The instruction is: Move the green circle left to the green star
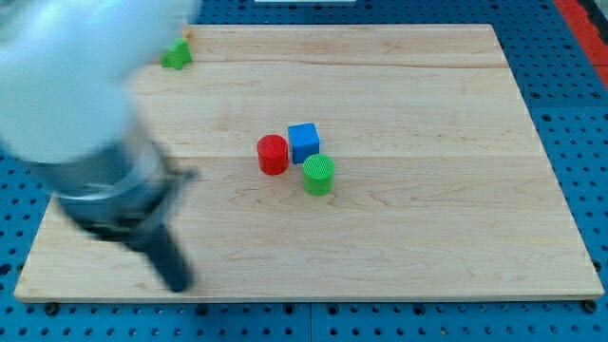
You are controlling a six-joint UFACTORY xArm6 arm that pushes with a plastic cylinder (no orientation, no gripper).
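A pale wooden board (399,237), its grain running across the view in long planks, is lying on a blue perforated surface (579,123) dotted with small holes. No brand, label or writing is readable anywhere.

The robot arm (66,85) — a blurred white housing over a dark grey collar — is filling the view's upper left, narrowing to a straight dark rod that is slanting down toward the view's bottom. My tip (178,282) is sitting at the rod's lower end near the board's bottom-left edge, well apart from every block. The arm is carrying no jaws, only this rod.

Three blocks are clustering near the board's middle. The blue cube (304,142) is standing at the top of the group, smooth-sided. The red cylinder (272,154) is resting just beside it on the view's left. The green circle (318,174), a short cylinder with a ribbed-looking top, is sitting just below the blue cube and to the red cylinder's right, touching or nearly touching only the cube.

The green star (176,54) is lying far off at the board's top-left corner — partly blurred beside the arm's housing, its shape hard to make out.
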